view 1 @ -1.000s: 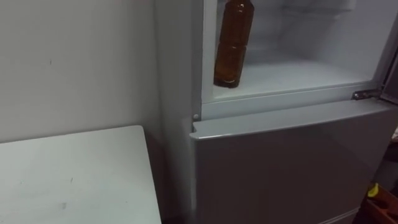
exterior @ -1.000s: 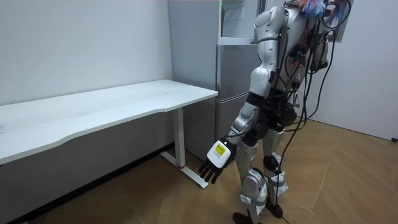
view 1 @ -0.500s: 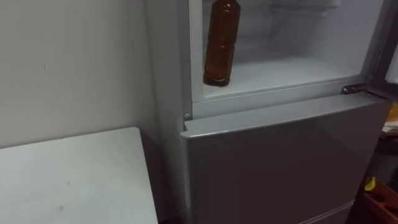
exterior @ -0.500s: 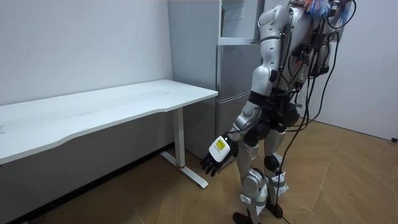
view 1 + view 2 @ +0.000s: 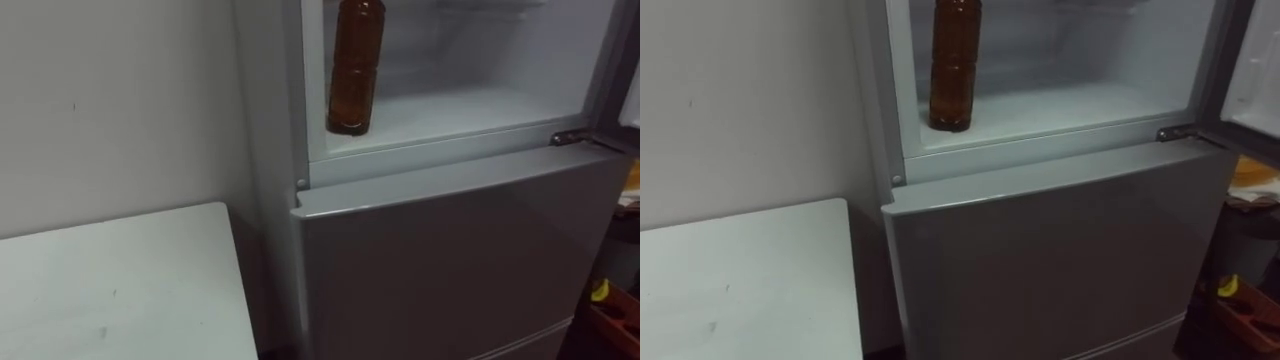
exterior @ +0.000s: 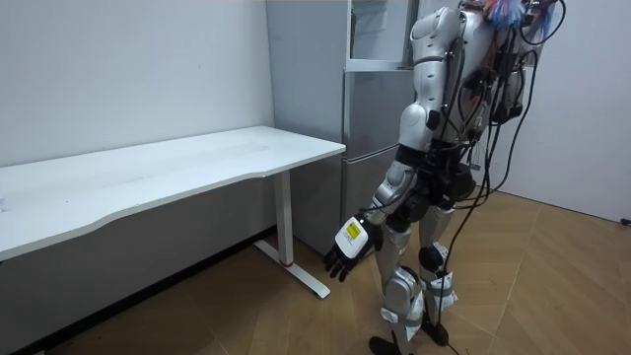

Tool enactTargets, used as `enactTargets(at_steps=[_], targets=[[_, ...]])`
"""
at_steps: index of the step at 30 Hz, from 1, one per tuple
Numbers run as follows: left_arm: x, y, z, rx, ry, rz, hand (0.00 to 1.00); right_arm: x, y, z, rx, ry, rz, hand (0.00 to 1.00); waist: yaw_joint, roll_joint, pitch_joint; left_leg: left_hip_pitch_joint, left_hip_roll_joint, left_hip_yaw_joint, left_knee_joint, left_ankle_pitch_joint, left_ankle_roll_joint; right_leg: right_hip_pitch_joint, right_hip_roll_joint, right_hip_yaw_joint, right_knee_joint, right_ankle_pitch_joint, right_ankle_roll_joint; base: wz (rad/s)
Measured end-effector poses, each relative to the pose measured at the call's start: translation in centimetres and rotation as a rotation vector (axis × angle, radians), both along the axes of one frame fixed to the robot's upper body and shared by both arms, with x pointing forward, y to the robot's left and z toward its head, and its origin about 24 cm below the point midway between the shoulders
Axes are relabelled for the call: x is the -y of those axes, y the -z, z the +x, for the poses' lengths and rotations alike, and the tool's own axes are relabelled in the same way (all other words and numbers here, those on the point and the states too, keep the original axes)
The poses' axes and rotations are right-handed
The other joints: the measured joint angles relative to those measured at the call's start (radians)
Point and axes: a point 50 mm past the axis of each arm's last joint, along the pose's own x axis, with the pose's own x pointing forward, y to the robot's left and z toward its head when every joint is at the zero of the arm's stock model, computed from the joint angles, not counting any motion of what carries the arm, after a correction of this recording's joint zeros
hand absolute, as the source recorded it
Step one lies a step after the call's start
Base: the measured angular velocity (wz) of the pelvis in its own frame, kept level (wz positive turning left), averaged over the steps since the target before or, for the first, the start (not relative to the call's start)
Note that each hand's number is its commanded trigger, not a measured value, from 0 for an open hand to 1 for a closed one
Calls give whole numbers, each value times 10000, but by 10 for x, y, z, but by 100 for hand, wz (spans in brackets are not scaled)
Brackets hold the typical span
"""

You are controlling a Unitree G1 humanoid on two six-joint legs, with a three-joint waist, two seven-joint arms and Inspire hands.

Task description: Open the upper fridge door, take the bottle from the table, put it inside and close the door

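Now: bottle [image 5: 354, 70] stands upright in the upper fridge [image 5: 470, 110], front corner at eleven o'clock. My left hand [image 6: 347, 251] hangs empty by my thigh, fingers relaxed. Placing looks done; next, I judge, the open door [image 5: 1255, 60] at three o'clock needs closing.

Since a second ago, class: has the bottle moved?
No. The bottle stands in the same spot beside the left wall of the fridge; the camera shifted.

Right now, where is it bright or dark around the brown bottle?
Left eye view: the tall brown plastic bottle stands dark against the pale, lit upper fridge shelf; the white table lies dim. Room view: evenly bright.
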Motion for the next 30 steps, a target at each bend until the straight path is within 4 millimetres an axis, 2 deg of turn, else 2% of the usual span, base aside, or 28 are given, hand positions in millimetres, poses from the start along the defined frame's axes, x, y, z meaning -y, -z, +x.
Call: enactTargets(at_steps=[6,11,22,30], targets=[[3,1,6,65,305,-87,0,-16,3,6,-88,-843,2,0,90,-91,3,-108,12,-8,-1,0,0,-74,9,-7,-53,31,-6,0],[3,1,11,75,651,-105,0,-31,8,11,-447,-1572,-356,0,179,-86,-1,-146,43,-29,-12,6,6,-8,70,5,-339,207,6,0],[5,2,12,24,993,-71,0,-54,16,19,-877,-3033,-1015,0,315,-73,10,-58,30,-175,-143,5,5,314,114,-43,-711,293,39,3],[6,3,18,-78,1418,-127,0,-79,21,24,-1291,-4125,-1900,0,417,-45,58,-54,13,-189,-176,3,6,348,107,-86,-745,281,55,1]])
